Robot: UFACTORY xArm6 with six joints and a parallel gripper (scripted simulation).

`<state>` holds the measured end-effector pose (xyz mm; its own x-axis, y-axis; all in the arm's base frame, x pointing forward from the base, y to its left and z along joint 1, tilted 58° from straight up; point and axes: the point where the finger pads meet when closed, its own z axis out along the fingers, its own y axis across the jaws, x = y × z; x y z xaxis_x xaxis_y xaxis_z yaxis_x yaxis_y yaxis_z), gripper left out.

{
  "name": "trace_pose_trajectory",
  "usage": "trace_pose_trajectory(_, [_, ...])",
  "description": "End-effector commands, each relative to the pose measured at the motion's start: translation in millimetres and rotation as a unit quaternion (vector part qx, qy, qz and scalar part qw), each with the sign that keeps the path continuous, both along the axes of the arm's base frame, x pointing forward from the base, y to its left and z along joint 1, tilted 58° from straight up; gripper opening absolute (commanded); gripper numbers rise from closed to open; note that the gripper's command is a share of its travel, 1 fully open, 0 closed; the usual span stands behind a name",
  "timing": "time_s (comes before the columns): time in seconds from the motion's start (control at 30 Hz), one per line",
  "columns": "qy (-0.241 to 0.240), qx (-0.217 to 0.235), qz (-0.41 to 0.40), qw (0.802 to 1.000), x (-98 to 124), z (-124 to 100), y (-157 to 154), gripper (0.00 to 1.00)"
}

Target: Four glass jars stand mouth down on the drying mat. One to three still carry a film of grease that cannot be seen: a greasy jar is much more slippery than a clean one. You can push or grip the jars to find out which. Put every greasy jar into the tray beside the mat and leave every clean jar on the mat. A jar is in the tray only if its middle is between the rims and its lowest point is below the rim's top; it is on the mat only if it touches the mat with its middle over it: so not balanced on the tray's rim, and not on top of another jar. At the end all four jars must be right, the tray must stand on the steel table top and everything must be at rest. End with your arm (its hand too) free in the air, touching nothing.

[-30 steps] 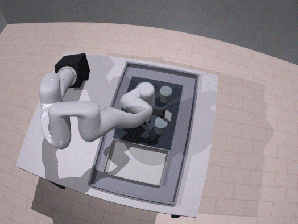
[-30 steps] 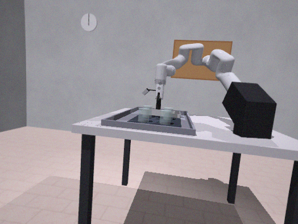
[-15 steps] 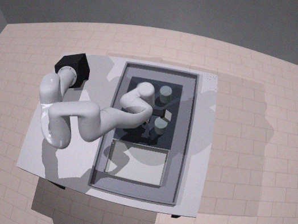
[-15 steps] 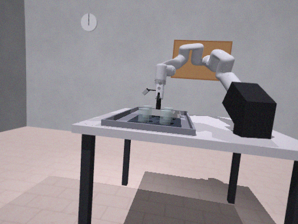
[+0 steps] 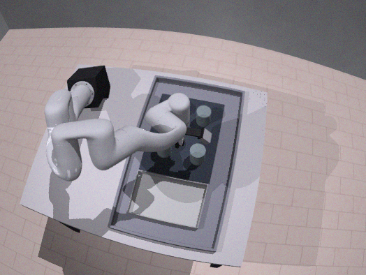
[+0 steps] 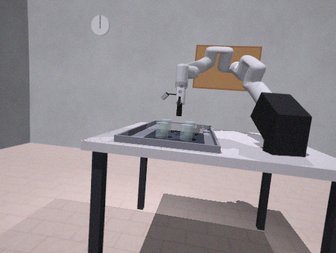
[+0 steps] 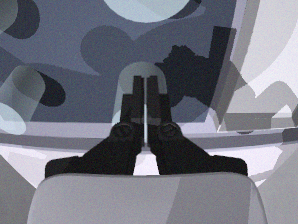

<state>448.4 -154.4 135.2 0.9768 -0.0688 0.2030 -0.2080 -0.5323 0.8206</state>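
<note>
Near, on the table [image 5: 232,234] [image 6: 224,160], lies just beside the dark mat [image 5: 150,165] [image 6: 152,135] [image 7: 115,90] with the tray [image 5: 167,209]. Beyond, stands on the mat with a left jar [image 5: 164,151] [image 6: 190,122] [image 7: 142,70] and a right jar [image 5: 198,153] [image 6: 166,121] [image 7: 146,10]. Hovers there with the gripper [image 5: 179,144] [image 6: 179,115] [image 7: 145,91] pressed together. Farther, shows a far left jar [image 6: 186,132] [image 7: 22,92] and far right jar [image 5: 203,116] [image 6: 163,130] [image 7: 6,14], also matted.

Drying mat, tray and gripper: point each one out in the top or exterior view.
Drying mat [image 5: 212,139]: top view, bare dark surface.
Tray [image 5: 202,205]: top view, side rim.
Gripper [image 6: 179,115]: exterior view, fingertips.
</note>
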Motion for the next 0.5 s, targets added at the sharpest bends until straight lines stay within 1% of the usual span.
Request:
trace_pose_trajectory(0.0, [-0.001, -0.001, 0.000, 1.000, -1.3, 17.5, 26.2, 0.00])
trace_pose_trajectory(0.07, [-0.001, -0.001, 0.000, 1.000, -1.3, 17.5, 26.2, 0.00])
trace_pose_trajectory(0.2, [-0.001, -0.001, 0.000, 1.000, 5.4, -8.9, 43.3, 0.00])
trace_pose_trajectory(0.27, [-0.001, -0.001, 0.000, 1.000, 5.4, -8.9, 43.3, 0.00])
trace_pose_trajectory(0.47, [-0.001, -0.001, 0.000, 1.000, 15.5, -48.4, 68.8, 0.00])
